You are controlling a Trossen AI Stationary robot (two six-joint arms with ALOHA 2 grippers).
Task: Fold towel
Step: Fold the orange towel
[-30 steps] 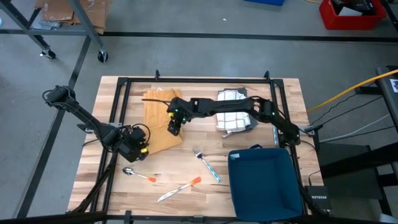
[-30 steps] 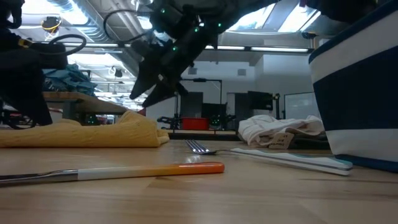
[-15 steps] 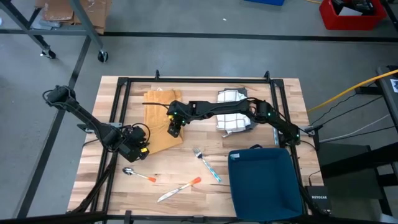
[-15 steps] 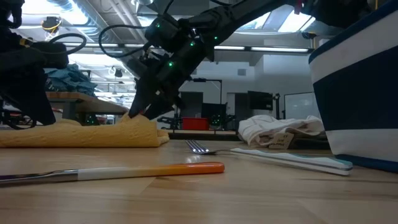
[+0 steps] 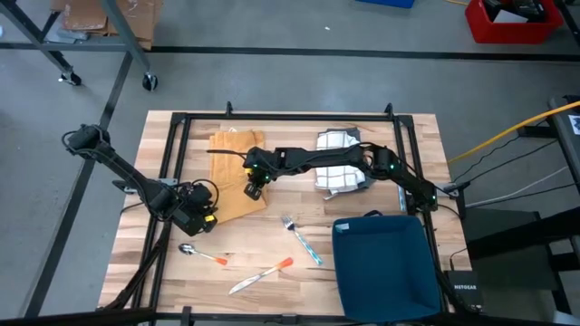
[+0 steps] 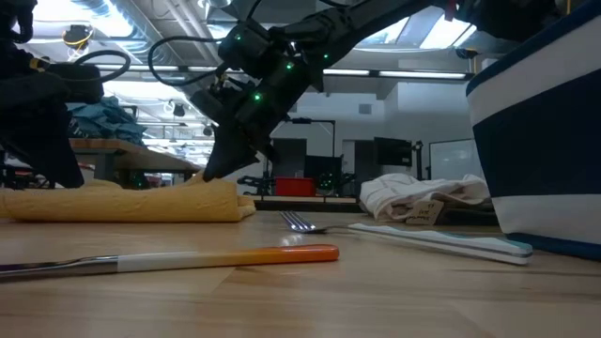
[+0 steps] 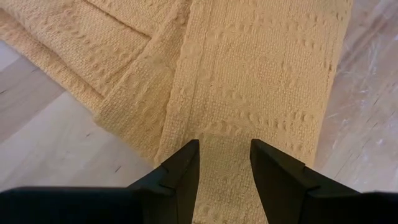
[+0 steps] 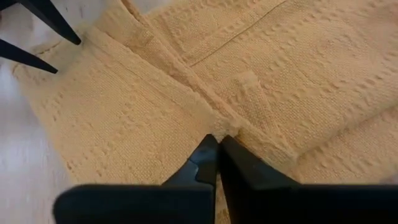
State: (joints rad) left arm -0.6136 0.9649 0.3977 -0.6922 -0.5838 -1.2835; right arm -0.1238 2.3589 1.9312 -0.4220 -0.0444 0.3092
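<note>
A yellow waffle-weave towel lies partly folded on the table's left half, its layers flat on the wood. My right gripper reaches across from the right and stands on the towel's near right part, shut on it. My left gripper is at the towel's near left corner, part open above it, not holding it. In the low view the towel is a low yellow band with my right gripper on its right end. My left gripper is above the towel's near edge with nothing between its two fingers, close to the near left corner. The fingers come in low from the table's near left. The towel stays flat on the table. My right gripper pinches a raised hemmed ridge of the towel between its two fingertips. The fingers come from above, slanting down. One layer or several, I cannot tell. The towel around the pinch rests on the table.
A crumpled white cloth lies right of the towel. A dark blue bin stands at the near right. A fork, a spoon and an orange-handled knife lie near the front edge.
My right gripper has come down from above the towel onto its near right part and has shut, taking hold of a ridge of cloth. The small hump of towel under it has been pressed lower.
</note>
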